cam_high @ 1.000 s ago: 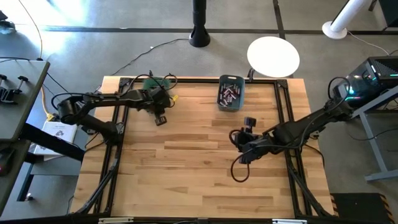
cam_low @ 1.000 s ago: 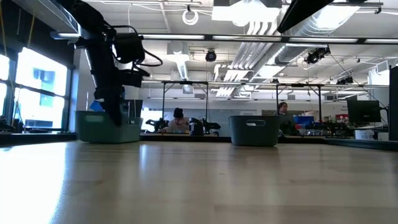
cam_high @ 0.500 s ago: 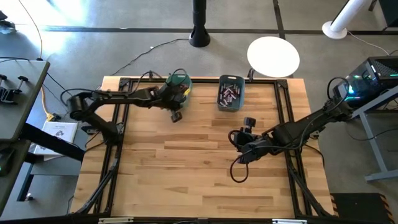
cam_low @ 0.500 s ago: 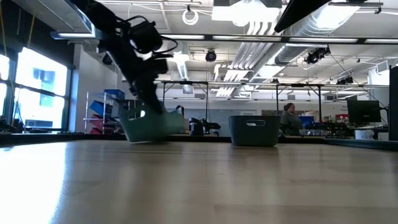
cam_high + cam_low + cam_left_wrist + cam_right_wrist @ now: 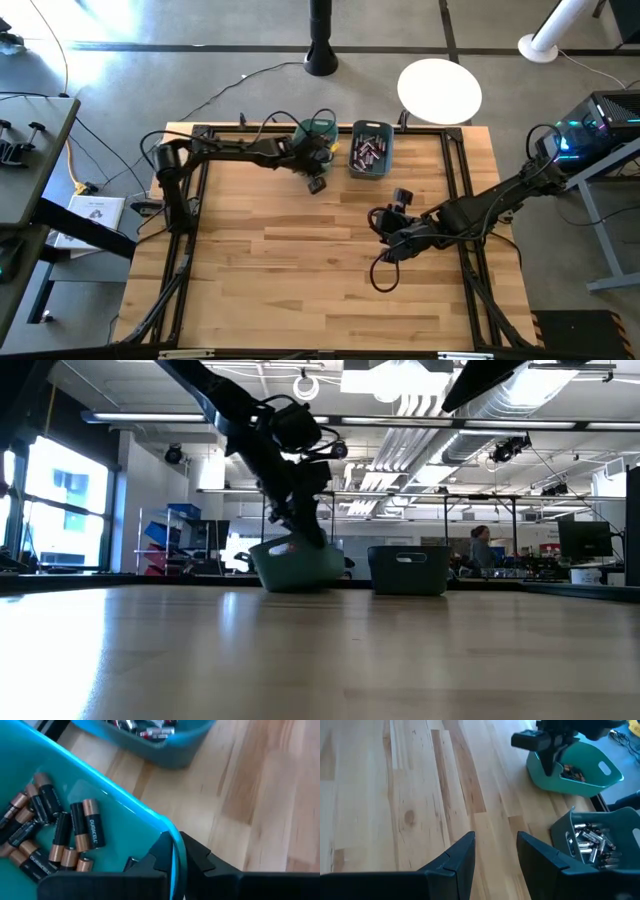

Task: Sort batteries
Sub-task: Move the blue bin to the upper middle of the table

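Right now my left gripper (image 5: 312, 160) is pinched tight on the rim of the teal bin (image 5: 318, 131), one finger inside the wall and one outside, with the bin at the far edge of the table (image 5: 300, 260) just left of the grey-blue bin (image 5: 369, 149). The copper-and-black batteries (image 5: 52, 837) lie loose in a heap on the teal bin's floor; silvery cells (image 5: 587, 842) fill the grey-blue one. In the low view the teal bin looks tilted, so my worry is that a jerk or a steeper tilt could roll cells over the wall. A one-sided pinch may also slip or twist. Pushing further right could knock the neighbouring bin. My right gripper (image 5: 385, 238) waits spread, over the table's right middle.
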Controlling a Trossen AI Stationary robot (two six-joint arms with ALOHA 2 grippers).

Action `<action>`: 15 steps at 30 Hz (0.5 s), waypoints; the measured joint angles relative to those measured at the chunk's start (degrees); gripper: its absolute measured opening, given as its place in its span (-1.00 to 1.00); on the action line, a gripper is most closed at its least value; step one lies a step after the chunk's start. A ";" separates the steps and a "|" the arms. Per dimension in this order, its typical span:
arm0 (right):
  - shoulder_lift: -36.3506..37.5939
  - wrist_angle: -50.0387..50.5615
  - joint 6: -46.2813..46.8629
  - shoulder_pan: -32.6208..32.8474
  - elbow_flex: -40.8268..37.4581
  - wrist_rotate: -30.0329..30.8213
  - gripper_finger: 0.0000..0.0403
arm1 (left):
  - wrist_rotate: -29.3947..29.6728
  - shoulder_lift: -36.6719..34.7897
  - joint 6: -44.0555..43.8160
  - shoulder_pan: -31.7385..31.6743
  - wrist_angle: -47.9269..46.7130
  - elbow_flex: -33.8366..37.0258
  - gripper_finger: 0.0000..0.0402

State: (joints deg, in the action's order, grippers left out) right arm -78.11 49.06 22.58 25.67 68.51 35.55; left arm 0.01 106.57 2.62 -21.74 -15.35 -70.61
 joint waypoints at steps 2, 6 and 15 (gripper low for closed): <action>0.00 -0.02 1.00 0.00 0.00 0.00 -0.32 | 0.02 1.25 -1.14 0.20 0.50 -1.63 -0.92; 0.00 -0.01 2.03 0.00 0.00 0.02 -0.32 | 0.01 2.80 -1.97 0.18 0.94 -3.72 -0.81; 0.02 0.68 3.96 -0.56 0.00 3.46 -0.32 | -0.85 3.16 -2.11 0.01 7.18 -3.91 -0.28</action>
State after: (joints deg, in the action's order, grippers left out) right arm -78.09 49.74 26.54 25.11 68.51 39.00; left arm -0.84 109.73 0.51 -21.74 -8.17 -74.52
